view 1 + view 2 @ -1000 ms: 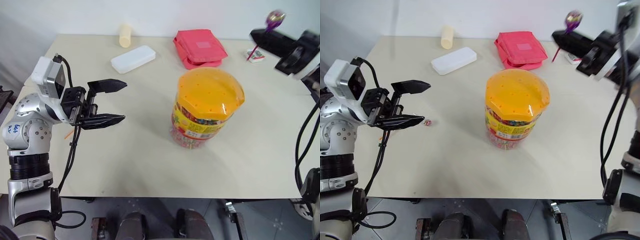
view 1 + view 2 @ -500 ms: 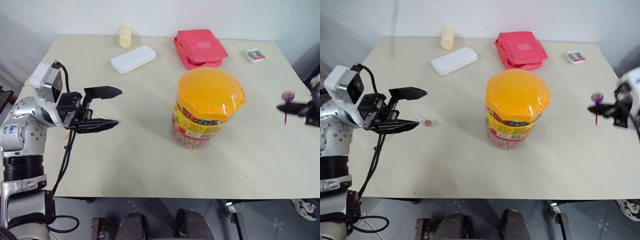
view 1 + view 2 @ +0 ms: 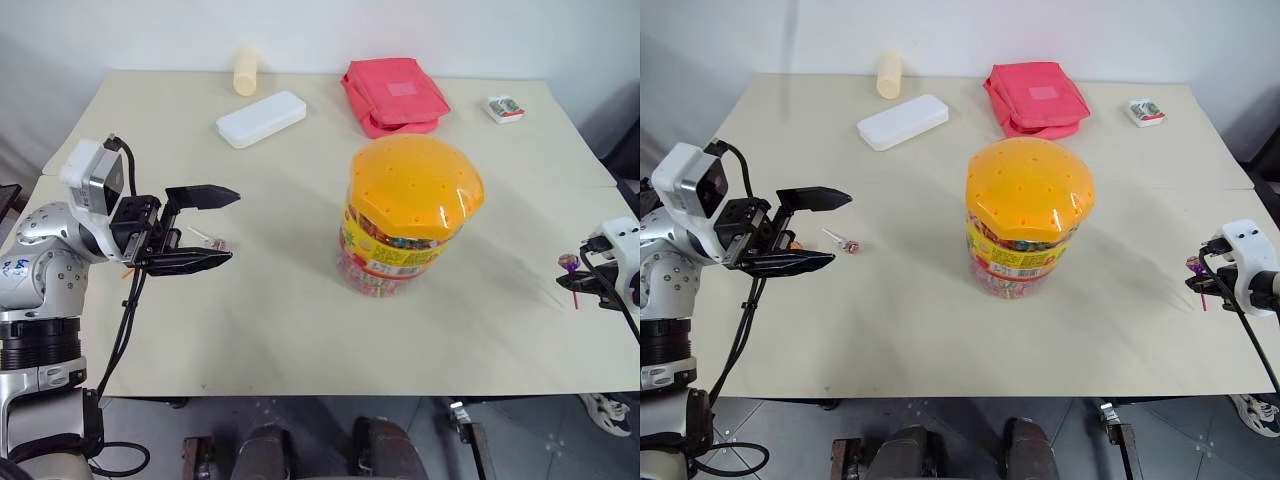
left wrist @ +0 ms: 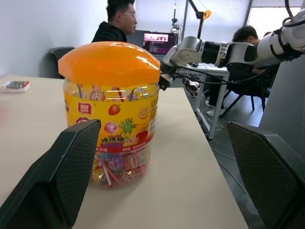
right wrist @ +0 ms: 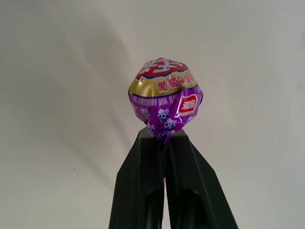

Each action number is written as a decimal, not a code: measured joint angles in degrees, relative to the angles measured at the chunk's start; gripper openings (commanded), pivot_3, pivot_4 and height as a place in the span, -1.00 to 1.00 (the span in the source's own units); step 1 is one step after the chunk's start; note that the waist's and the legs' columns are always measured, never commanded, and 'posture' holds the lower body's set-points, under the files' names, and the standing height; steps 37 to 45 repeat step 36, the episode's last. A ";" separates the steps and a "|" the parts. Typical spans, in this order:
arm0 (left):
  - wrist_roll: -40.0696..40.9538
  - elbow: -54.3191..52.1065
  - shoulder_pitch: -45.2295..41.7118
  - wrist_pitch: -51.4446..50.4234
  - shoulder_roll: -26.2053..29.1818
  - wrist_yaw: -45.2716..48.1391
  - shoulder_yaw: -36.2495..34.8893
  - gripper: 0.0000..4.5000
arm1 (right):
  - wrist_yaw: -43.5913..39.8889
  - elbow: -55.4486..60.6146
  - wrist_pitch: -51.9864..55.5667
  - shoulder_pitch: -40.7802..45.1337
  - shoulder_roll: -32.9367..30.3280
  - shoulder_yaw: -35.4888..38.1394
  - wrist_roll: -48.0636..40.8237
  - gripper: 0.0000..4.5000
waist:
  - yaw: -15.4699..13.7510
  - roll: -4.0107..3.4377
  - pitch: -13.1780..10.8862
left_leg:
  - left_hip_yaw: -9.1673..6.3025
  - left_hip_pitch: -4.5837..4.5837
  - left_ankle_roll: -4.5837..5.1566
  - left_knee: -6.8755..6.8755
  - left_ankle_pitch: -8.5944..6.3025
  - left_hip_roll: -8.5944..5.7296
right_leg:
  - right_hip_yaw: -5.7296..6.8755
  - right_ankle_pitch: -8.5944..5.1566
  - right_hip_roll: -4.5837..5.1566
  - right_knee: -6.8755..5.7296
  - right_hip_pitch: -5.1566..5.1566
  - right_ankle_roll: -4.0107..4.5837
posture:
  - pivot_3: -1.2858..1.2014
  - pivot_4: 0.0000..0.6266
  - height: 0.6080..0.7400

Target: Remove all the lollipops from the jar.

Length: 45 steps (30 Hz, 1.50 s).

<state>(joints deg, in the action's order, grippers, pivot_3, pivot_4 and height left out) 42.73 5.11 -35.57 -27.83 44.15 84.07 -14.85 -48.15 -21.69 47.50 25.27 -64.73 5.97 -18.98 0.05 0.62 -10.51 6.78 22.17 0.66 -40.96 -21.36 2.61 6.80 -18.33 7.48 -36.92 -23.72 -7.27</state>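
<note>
- Lollipop in hand (image 5: 165, 102): purple-and-gold wrapped head on a thin stick, being carried low over the right edge of the table (image 3: 300, 330). The right gripper (image 3: 1196, 282) is clenching the stick just under the head. Judged very light; the stick is stiff but slim and could swivel between the fingers, so a hold close under the head suits it best. The foil wrapper looks slippery and crushable, a poor place to pinch.
- Lollipop on the table (image 3: 848, 245): one small pink-wrapped piece is lying flat on its white stick, just beside the left gripper (image 3: 205, 227). An orange sliver is showing under that arm; too hidden to identify.
- Count of lollipops outside the jar: two are being confirmed, one held, one lying.
- Jar (image 3: 410, 228): one, standing upright mid-table with its perforated orange lid (image 3: 417, 184) on and many wrapped sweets showing through the clear wall. Judged bulky, rigid and smooth-sided.
- Left gripper: hovering with jaws spread wide, holding nothing, pointing toward the jar.
- Other items at the far side: one red pouch (image 3: 395, 94), one white case (image 3: 262, 118), one small packet (image 3: 503, 108), one pale cylinder (image 3: 243, 70).
</note>
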 measured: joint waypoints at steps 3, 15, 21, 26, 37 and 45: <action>0.09 -0.21 0.55 -0.38 1.04 -0.77 -0.62 1.00 | 0.00 0.92 0.42 -0.52 0.04 0.58 -0.08 -0.38 | -0.03 0.00 0.00 | -0.01 0.00 0.00 0.00 0.00 0.00 | 0.00 0.00 0.00 0.00 0.00 0.00 | 0.03 -0.52 1.00; -0.78 -0.12 3.01 -1.72 1.83 -6.53 -0.84 1.00 | -2.82 8.20 1.52 -7.02 0.03 9.74 -3.42 0.97 | -0.06 -0.02 0.01 | 0.00 0.00 0.00 0.01 0.00 0.00 | 0.00 0.00 0.00 0.00 0.00 0.00 | 0.03 -0.52 1.00; -2.33 -0.67 5.16 -3.39 1.66 -12.54 -0.68 1.00 | -7.98 21.54 -4.20 -13.47 3.35 23.21 -10.11 0.97 | -0.32 -0.01 0.01 | -0.06 -0.01 -0.03 0.01 -0.02 0.00 | 0.02 0.00 -0.02 0.01 0.03 0.00 | 0.03 -0.52 1.00; -2.00 -2.91 8.67 -3.33 -0.51 -14.21 -0.88 1.00 | -18.97 34.04 -8.58 -22.31 9.23 24.11 -18.31 0.97 | -1.02 -0.01 0.02 | -0.05 -0.05 -0.03 -0.07 -0.03 -0.03 | -0.02 0.01 -0.01 0.04 0.10 -0.02 | 0.03 -0.52 1.00; 2.06 -13.09 18.16 -4.74 -4.04 -20.73 -4.33 1.00 | -13.15 35.53 -19.60 -25.03 18.16 10.08 -10.14 0.97 | -1.39 0.01 0.05 | -0.09 -0.11 -0.04 -0.10 -0.03 -0.03 | -0.01 0.03 0.01 0.01 0.17 -0.04 | 0.03 -0.52 1.00; 2.06 -13.09 18.16 -4.74 -4.04 -20.73 -4.33 1.00 | -13.15 35.53 -19.60 -25.03 18.16 10.08 -10.14 0.97 | -1.39 0.01 0.05 | -0.09 -0.11 -0.04 -0.10 -0.03 -0.03 | -0.01 0.03 0.01 0.01 0.17 -0.04 | 0.03 -0.52 1.00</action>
